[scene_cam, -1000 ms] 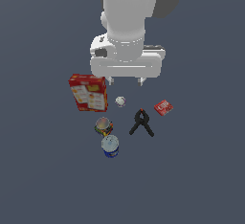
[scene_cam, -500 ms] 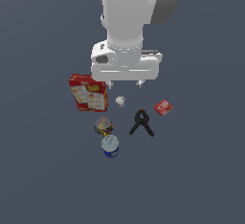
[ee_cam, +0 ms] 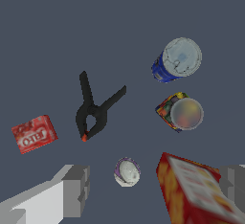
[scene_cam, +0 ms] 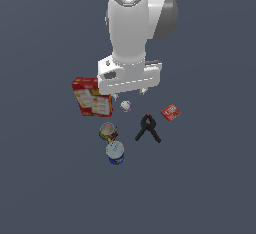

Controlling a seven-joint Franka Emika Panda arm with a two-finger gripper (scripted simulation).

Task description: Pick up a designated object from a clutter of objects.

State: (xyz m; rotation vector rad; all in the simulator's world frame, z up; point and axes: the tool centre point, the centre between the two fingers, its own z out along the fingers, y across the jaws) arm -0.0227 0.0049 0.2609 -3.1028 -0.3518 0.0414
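The designated object, a tiny whitish-grey ball (scene_cam: 126,106) (ee_cam: 127,172), rests on the floor among the clutter of objects. My gripper (scene_cam: 129,94) (ee_cam: 155,185) hangs open just above it, apart from it, nothing between the fingers (ee_cam: 76,192). Right beside the ball, toward the exterior view's left, lies a red cracker box (scene_cam: 91,97) (ee_cam: 196,192); in the wrist view one finger stands past its far side. A black spring clamp (scene_cam: 148,128) (ee_cam: 95,114), a small red packet (scene_cam: 171,112) (ee_cam: 33,134), a colourful can (scene_cam: 108,131) (ee_cam: 182,113) and a silver-topped blue can (scene_cam: 115,153) (ee_cam: 177,60) lie around.
The white arm (scene_cam: 132,28) rises behind the clutter in the exterior view. Everything lies on a plain dark grey floor (scene_cam: 210,178).
The hand has come down toward the ball over the last second. The ball and the other objects have stayed put.
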